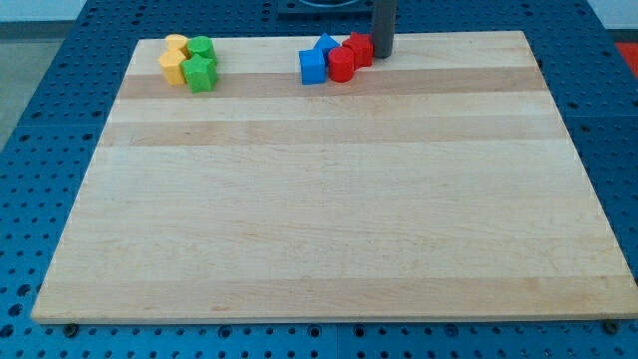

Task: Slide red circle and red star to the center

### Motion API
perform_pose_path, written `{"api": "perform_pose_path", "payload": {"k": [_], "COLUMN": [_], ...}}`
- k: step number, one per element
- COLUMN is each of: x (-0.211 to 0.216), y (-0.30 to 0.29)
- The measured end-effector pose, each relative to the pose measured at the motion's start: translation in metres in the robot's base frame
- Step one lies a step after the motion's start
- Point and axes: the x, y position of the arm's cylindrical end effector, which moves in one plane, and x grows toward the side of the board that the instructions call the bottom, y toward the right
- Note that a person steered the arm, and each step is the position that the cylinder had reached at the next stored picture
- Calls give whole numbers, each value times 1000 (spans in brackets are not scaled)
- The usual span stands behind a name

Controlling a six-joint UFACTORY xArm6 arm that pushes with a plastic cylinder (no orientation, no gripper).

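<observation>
Where the wooden board (329, 199) met the view's top edge, the red circle (341, 66) and red star (359, 49) sat touching, both glossy plastic. My tip (383, 55), a bare rod with no jaws to open or close, stood just beside the star on the view's right. Two blue blocks (317, 60) adjoined the circle's left. Yellow blocks (174, 60) and green blocks (200, 64) clustered well apart, top left.

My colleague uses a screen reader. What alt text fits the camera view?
My tip touches the right side of the red star near the wooden board's top edge, with the red circle and two blue blocks clustered just left. Two yellow and two green blocks sit at top left.
</observation>
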Motion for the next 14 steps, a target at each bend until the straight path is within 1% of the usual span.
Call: {"api": "perform_pose_path", "payload": {"k": [1, 2, 3, 4, 5, 6, 7, 9, 10, 12, 13, 14], "x": [0, -10, -30, -37, -30, -15, 8, 77, 96, 161, 162, 159], "y": [0, 28, 40, -4, -50, -65, -65, -63, -40, -29, -19, 29]}}
